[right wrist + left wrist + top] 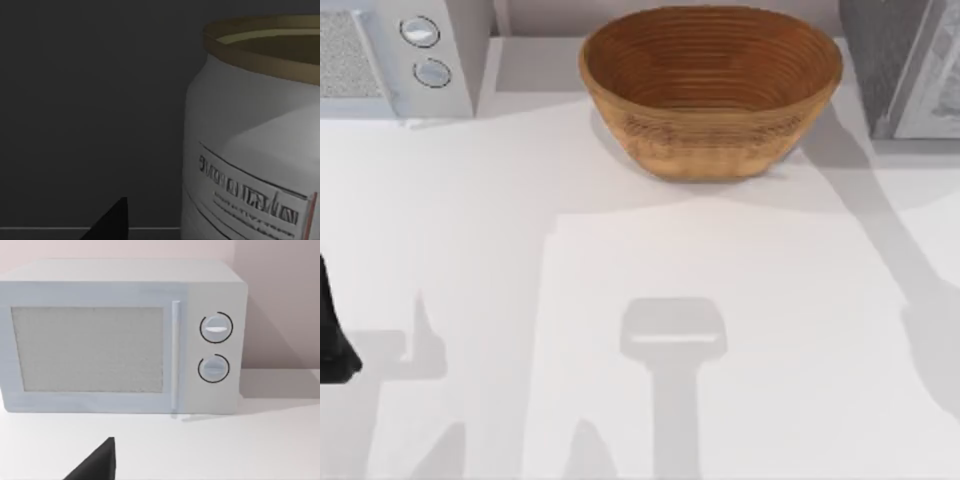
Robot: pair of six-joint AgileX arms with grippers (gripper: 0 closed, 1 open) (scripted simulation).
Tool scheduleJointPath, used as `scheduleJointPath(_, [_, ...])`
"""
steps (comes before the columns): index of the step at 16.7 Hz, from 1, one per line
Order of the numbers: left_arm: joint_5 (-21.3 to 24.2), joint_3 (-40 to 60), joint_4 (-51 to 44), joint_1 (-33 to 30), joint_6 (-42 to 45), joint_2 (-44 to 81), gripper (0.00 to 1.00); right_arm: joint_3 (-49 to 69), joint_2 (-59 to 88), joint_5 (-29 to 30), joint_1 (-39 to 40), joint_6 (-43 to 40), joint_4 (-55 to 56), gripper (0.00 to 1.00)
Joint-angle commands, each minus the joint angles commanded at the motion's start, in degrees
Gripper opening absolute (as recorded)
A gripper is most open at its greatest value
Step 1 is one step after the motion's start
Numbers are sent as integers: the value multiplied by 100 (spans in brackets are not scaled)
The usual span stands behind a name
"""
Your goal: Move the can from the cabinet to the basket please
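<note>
Up close, your right wrist camera shows the can (pixel 250 145), white with fine print and a dull gold rim, standing upright against a dark grey interior; one black fingertip (pixel 112 222) pokes in beside it, apart from the can, so you cannot tell how that hand's fingers stand. From above, the woven basket (pixel 710 140) sits at the table's far middle, the speckled cabinet (pixel 885 60) to its right, a microwave (pixel 460 55) far left. Your left arm (pixel 332 335) waits at the left edge, its finger spread untellable.
</note>
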Motion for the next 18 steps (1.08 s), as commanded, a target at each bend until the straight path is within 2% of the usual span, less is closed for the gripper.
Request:
scheduleJointPath(10, [0, 0, 0, 0, 0, 0, 100, 0, 0, 0, 0, 0, 0, 2])
scheduleJointPath(18, [0, 0, 0, 0, 0, 0, 100, 0, 0, 0, 0, 0, 0, 0])
